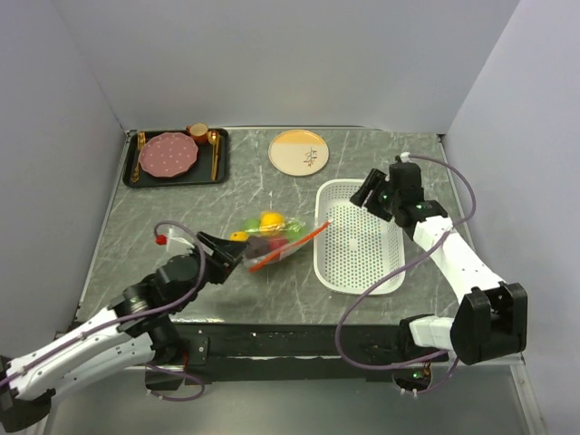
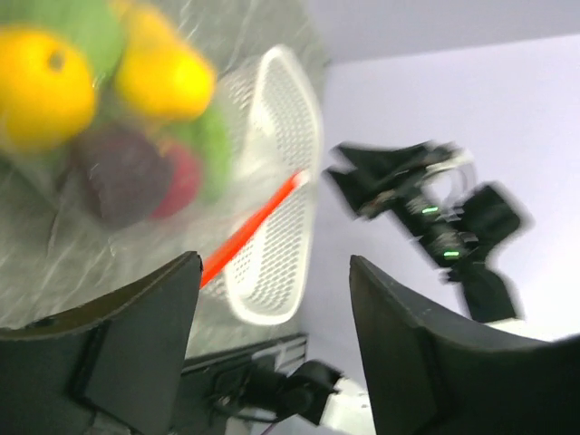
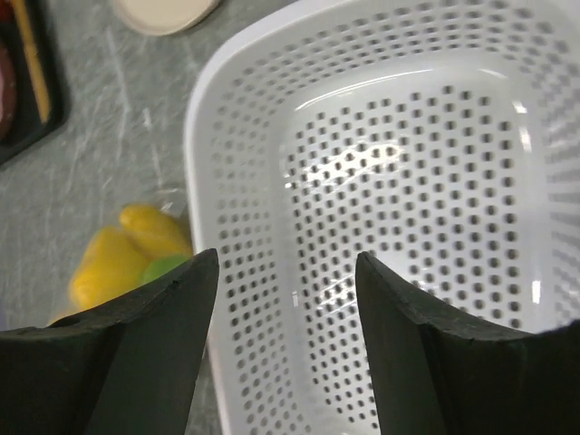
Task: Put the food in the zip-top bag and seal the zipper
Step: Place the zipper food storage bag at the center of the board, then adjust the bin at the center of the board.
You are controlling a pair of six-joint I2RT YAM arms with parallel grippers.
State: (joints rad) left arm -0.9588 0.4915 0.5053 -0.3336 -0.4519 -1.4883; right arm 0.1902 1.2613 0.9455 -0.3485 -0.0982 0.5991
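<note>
The clear zip-top bag [image 1: 279, 237] lies on the table with the food inside: yellow pieces [image 1: 268, 219], green pieces and a dark maroon ball. Its orange-red zipper [image 1: 292, 248] runs along the near edge toward the basket. My left gripper [image 1: 222, 254] is open and empty at the bag's left end. In the left wrist view the gripper [image 2: 272, 317] is open. The blurred food [image 2: 109, 109] and the zipper [image 2: 254, 227] lie just ahead of it. My right gripper [image 1: 365, 193] is open and empty above the basket. It is also open in the right wrist view [image 3: 285, 299], where yellow food [image 3: 127, 254] shows at the left.
A white perforated basket [image 1: 391, 272] stands right of the bag and fills the right wrist view [image 3: 408, 181]. A black tray [image 1: 132, 172] with a pink plate, cup and cutlery sits at the back left. A round cream plate [image 1: 299, 151] lies at the back centre.
</note>
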